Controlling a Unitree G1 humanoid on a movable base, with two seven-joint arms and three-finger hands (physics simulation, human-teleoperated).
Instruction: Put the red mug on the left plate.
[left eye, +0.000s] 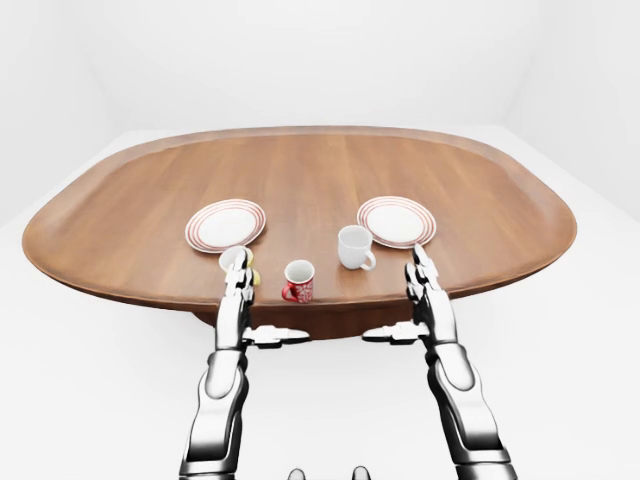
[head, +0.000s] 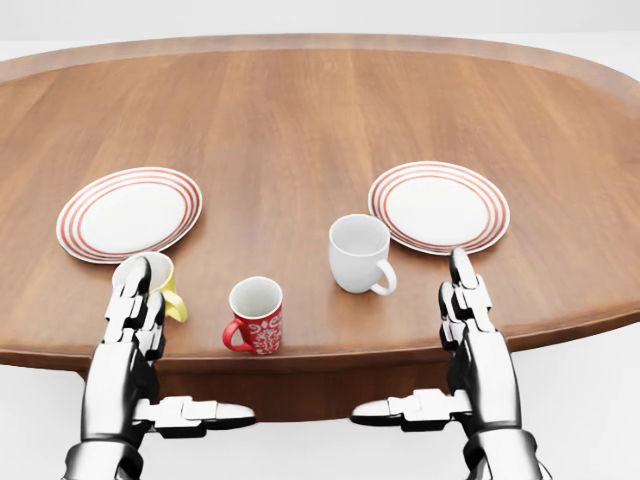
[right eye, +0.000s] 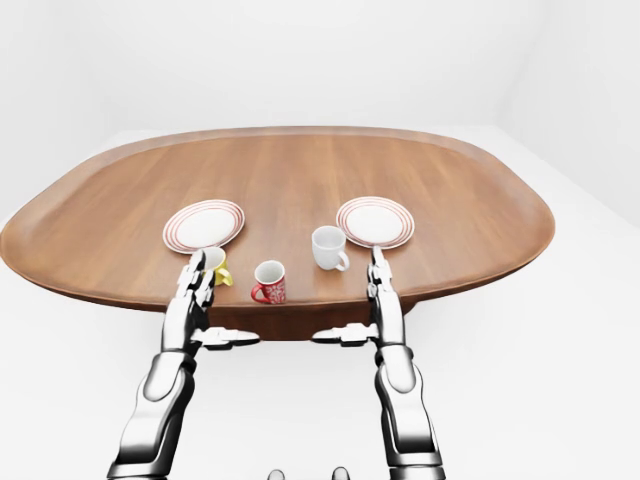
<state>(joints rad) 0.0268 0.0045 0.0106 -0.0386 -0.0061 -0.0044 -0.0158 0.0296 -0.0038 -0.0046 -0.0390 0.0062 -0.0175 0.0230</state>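
Observation:
The red mug (head: 256, 316) stands upright near the table's near edge, its handle to the left in the head view. The left plate (head: 129, 213), white with red rings, lies above and left of it. My left hand (head: 137, 305) is open, fingers straight, thumb out to the right, left of the red mug and partly covering a yellow mug (head: 163, 281). My right hand (head: 468, 305) is open too, fingers straight, at the table's edge right of the red mug. Neither hand touches the red mug.
A white mug (head: 359, 252) stands right of and above the red mug, beside the right plate (head: 439, 207). The wooden oval table (left eye: 300, 170) stretches away toward the top of the views. White floor and walls surround it.

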